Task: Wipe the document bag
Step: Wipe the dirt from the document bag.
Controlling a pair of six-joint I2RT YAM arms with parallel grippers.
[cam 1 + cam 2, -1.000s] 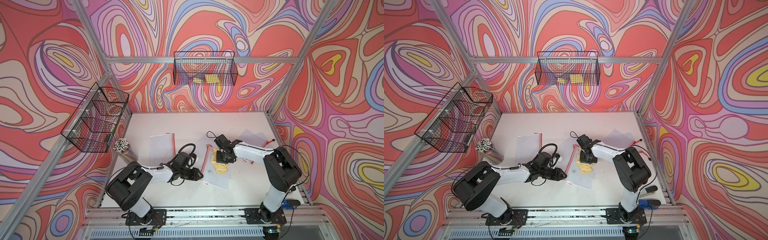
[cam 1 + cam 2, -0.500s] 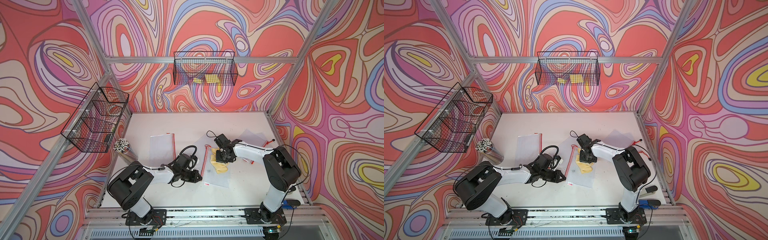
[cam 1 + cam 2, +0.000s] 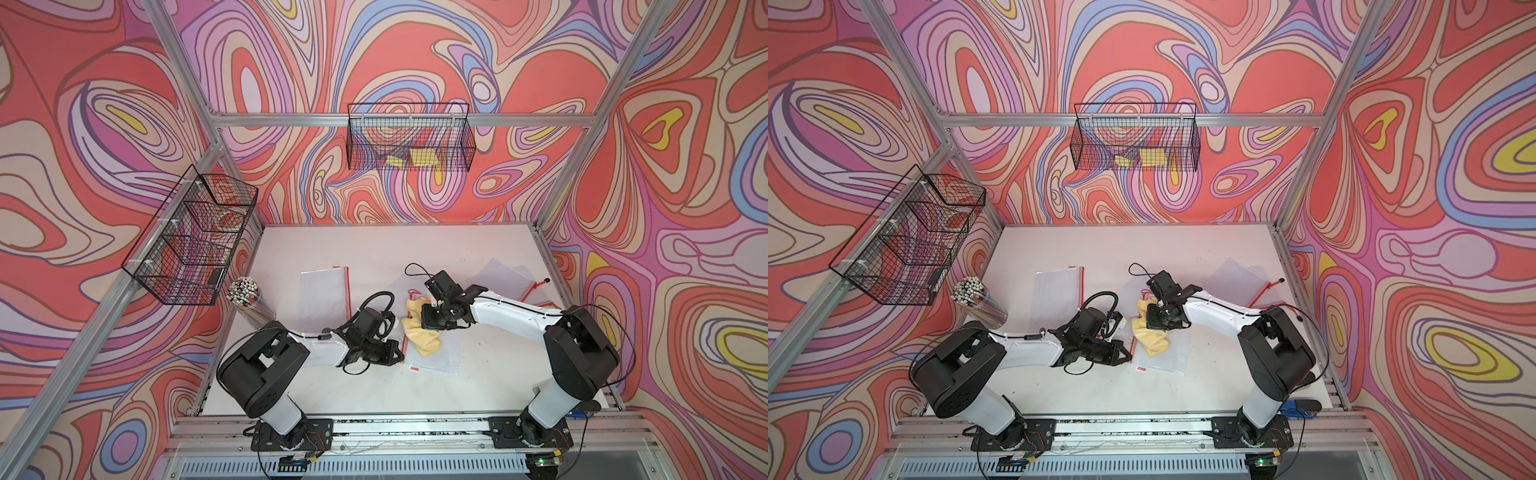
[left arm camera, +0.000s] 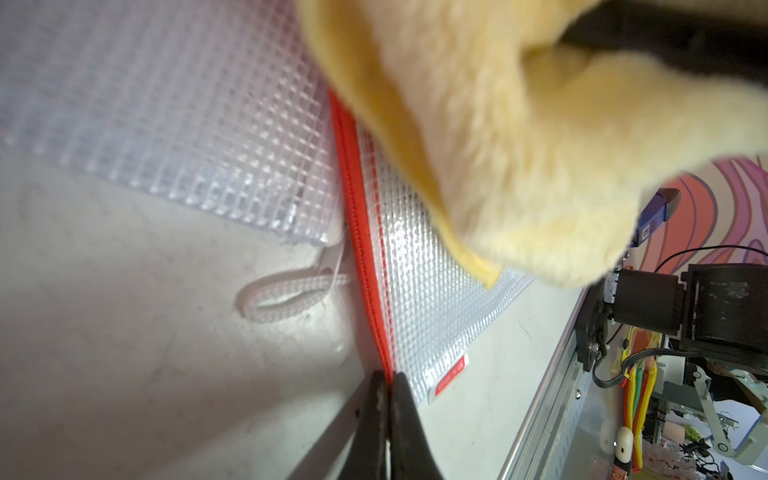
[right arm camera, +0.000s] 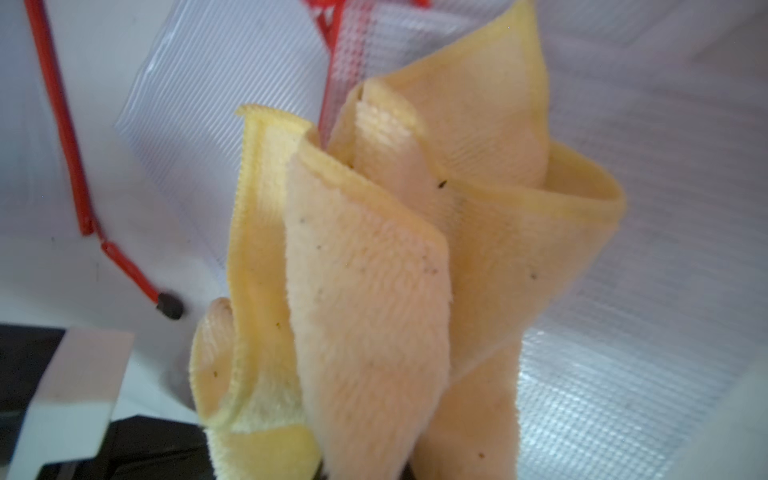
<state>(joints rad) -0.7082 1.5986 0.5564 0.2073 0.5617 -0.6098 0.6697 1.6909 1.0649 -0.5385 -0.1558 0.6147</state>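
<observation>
Robotics lab test cell: aluminium framing (image 3: 291, 120) encloses a white tabletop (image 3: 374, 245), with walls (image 3: 415, 50) printed in red, pink and purple swirls. A left arm (image 3: 266, 365) and right arm (image 3: 577, 353) stand on a rail (image 3: 415, 427) along the picture's bottom. A compartmented wire basket (image 3: 195, 241) hangs upper left, and a long wire basket (image 3: 409, 137) hangs top centre.

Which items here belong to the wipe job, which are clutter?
In use: middle bag, left jaws shut on its red zip edge; yellow cloth in right jaws.
Idle: left bag, right bag, cup of sticks, back basket, side basket.
</observation>
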